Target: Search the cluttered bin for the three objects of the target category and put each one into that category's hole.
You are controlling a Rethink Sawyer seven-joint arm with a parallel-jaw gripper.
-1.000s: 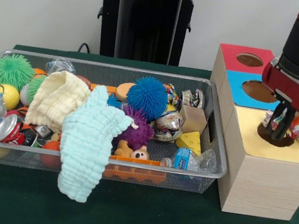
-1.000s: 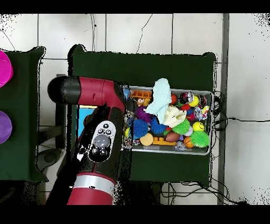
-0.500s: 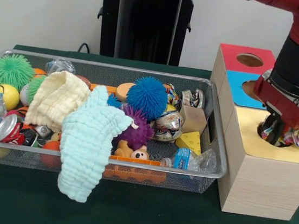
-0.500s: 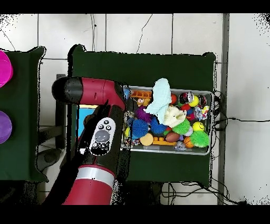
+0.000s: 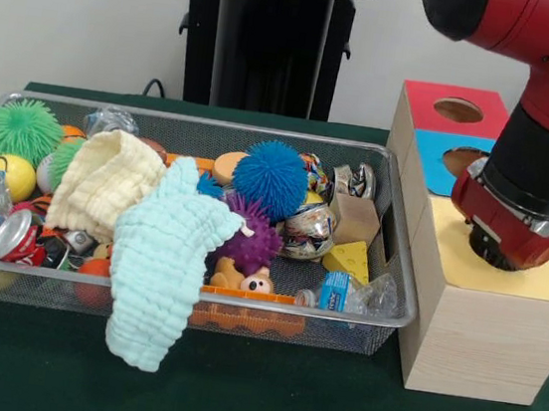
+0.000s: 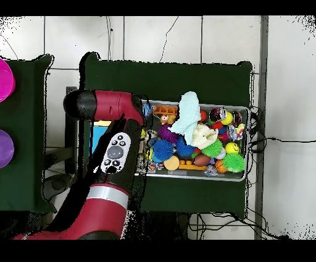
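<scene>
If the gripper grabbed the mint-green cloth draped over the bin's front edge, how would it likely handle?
The mint-green cloth would probably be floppy: it sags over the mesh bin rim and hangs down outside. It looks light and quilted, so a pinch should hold without slipping. Lifting it may drag the cream cloth it overlaps, or stir the toys underneath.

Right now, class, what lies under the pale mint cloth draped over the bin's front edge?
Under the mint cloth, an orange toy and the bin rim emerge at its right edge. A purple spiky ball sits beside it. Whatever lies directly beneath is covered.
</scene>
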